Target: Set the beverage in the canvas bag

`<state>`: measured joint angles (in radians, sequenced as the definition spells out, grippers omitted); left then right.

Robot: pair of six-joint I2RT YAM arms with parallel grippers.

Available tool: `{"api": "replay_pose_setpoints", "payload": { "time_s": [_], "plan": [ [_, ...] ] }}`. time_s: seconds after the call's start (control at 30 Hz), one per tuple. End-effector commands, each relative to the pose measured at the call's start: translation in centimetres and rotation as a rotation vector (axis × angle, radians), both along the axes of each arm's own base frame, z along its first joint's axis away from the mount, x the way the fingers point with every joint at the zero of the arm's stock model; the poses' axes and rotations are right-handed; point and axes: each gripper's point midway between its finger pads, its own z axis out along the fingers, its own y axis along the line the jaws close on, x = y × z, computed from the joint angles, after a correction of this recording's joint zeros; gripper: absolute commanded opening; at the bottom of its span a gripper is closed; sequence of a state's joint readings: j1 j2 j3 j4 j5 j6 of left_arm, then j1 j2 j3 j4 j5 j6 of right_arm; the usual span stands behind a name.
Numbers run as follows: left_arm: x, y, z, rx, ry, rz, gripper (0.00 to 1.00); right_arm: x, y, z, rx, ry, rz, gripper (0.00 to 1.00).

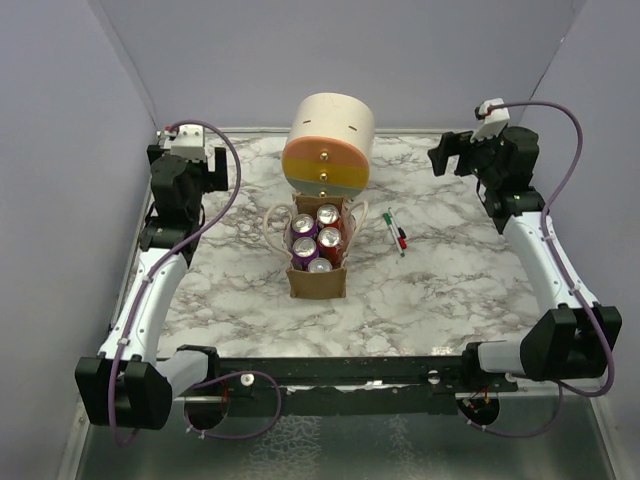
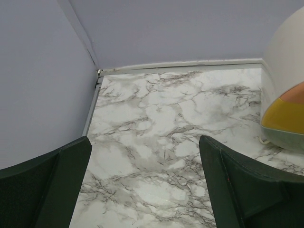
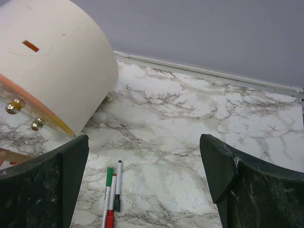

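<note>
The tan canvas bag (image 1: 318,283) stands at the table's middle with its cream cord handles (image 1: 272,222) hanging out to the sides. Several beverage cans (image 1: 329,238) with purple and red sides stand upright inside it, tops showing. My left gripper (image 1: 214,164) hovers at the far left, well away from the bag, jaws open over bare marble (image 2: 145,175). Over at the far right my right gripper (image 1: 449,156) is also open and empty (image 3: 145,175). The bag and the cans do not show in the left wrist view.
A large cream cylinder (image 1: 330,145) with orange-yellow drawer fronts lies just behind the bag (image 3: 52,61) (image 2: 285,71). Three pens (image 1: 396,231) lie right of the bag (image 3: 112,199). Grey walls close the table on three sides.
</note>
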<state>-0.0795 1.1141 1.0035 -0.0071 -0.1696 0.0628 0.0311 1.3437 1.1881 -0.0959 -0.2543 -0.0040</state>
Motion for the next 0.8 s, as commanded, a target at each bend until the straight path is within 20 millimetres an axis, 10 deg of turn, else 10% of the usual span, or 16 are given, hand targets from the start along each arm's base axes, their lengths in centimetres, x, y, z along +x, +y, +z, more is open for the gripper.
{"api": "replay_pose_setpoints", "payload": {
  "time_s": [0.0, 0.43, 0.77],
  "plan": [
    [-0.7, 1.6, 2.2, -0.02, -0.083, 0.091, 0.99, -1.3, -0.6, 1.7, 0.002, -0.073, -0.028, 1.0],
    [-4.0, -1.0, 1.3, 0.019, -0.028, -0.094, 0.99, -6.7, 1.1, -0.1, -0.044, -0.007, 0.109, 0.99],
    [-6.9, -1.8, 2.7, -0.004, -0.057, -0.147, 0.99, -11.8, -0.4, 3.4, -0.144, -0.127, 0.063, 0.99]
  ]
}}
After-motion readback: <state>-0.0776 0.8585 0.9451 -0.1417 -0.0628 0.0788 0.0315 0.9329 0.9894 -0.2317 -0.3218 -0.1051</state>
